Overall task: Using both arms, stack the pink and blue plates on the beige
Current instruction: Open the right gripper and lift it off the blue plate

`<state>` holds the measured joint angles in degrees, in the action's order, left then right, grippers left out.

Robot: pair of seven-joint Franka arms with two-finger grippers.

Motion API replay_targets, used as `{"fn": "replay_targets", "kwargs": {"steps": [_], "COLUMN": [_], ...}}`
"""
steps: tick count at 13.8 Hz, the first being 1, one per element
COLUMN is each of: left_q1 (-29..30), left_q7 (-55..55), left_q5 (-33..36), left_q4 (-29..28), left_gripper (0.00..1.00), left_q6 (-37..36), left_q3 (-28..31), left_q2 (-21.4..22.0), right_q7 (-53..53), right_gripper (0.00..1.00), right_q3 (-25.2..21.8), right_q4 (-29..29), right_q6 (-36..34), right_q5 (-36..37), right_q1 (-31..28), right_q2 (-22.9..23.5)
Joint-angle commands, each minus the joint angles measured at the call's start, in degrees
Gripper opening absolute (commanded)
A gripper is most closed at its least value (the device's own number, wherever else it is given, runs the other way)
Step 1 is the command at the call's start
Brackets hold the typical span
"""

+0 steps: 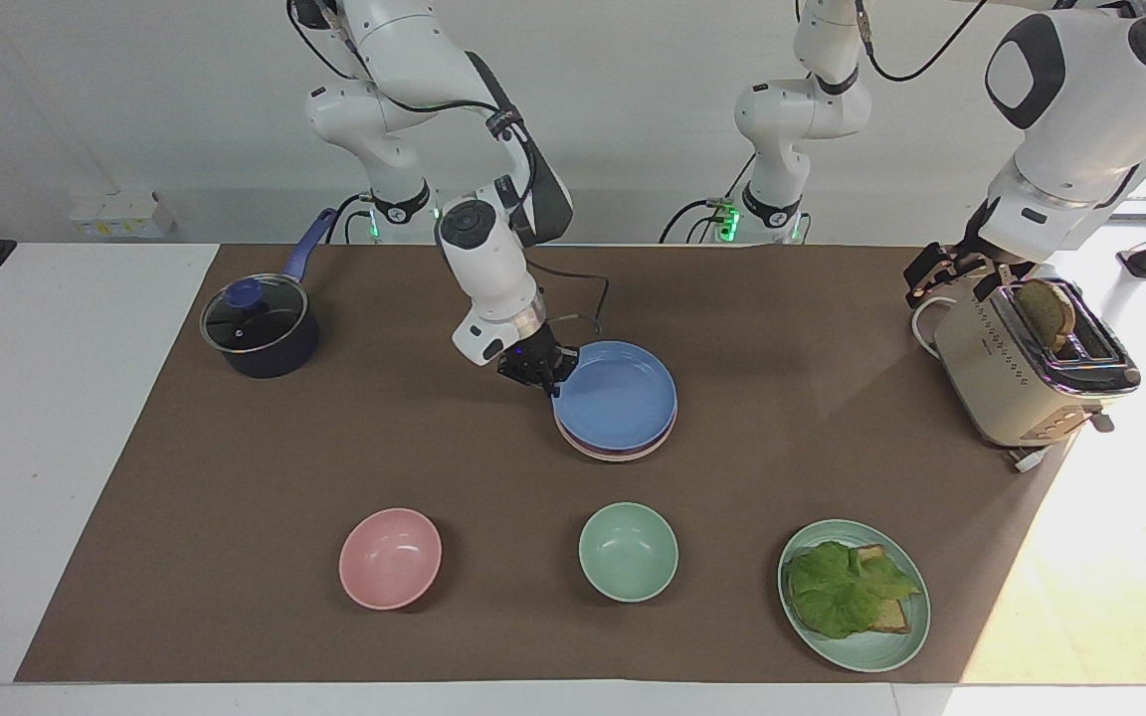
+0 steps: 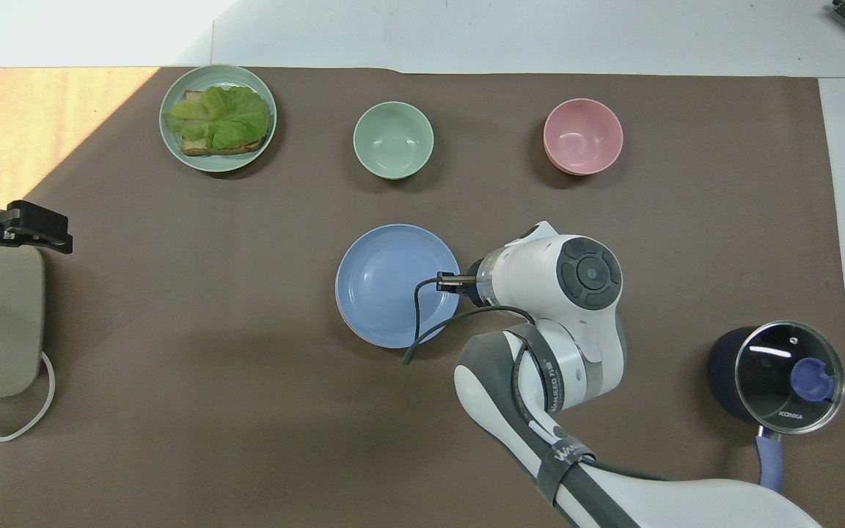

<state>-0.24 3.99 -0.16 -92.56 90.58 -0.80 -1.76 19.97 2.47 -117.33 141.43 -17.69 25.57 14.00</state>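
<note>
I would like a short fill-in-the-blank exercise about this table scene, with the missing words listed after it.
1. The right gripper is shut on the rim of the ____ plate.
2. Under that plate a pink plate shows at the edge, so the plates form a ____.
3. The left gripper waits, open, by the ____, which holds a slice of bread.
4. The bowl nearest the stack is the ____ one.

Missing words: blue; stack; toaster; green
</note>
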Motion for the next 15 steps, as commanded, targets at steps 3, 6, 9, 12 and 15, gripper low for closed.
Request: {"fn": "replay_targets", "kwargs": {"steps": [3,6,9,12,15], "left_q1": [-0.5,-0.5,-0.5,-0.5,-0.5], "left_q7": [0.8,0.8,0.6,0.6,0.6], "left_q5": [1.1,1.1,1.1,1.1,1.1], "left_q4": [-1.6,-1.6,-1.6,-1.6,-1.6], "left_gripper": [1.00,1.00,1.00,1.00,1.00], "left_q6": [0.0,0.0,0.0,0.0,0.0], "left_q3": [0.2,0.2,0.2,0.2,0.2], "left_q2": [1.4,1.4,1.4,1.4,1.4], "right_q7": [3.0,3.0,2.9,2.7,2.1], "right_gripper": [0.26,0.81,1.00,1.00,1.00], "right_q3": [0.3,0.2,-0.6,-0.9,-0.9], "right_q4": [0.4,0.6,1.0,1.3,5.3], "right_q6": [0.4,0.2,-1.3,-5.0,-13.3], "right_q5": [1.5,1.8,1.9,7.7,14.3], "right_q1": [0.1,-0.2,-1.2,-6.8,-12.8], "right_q2": [0.2,0.2,-1.5,-5.8,-8.9]}}
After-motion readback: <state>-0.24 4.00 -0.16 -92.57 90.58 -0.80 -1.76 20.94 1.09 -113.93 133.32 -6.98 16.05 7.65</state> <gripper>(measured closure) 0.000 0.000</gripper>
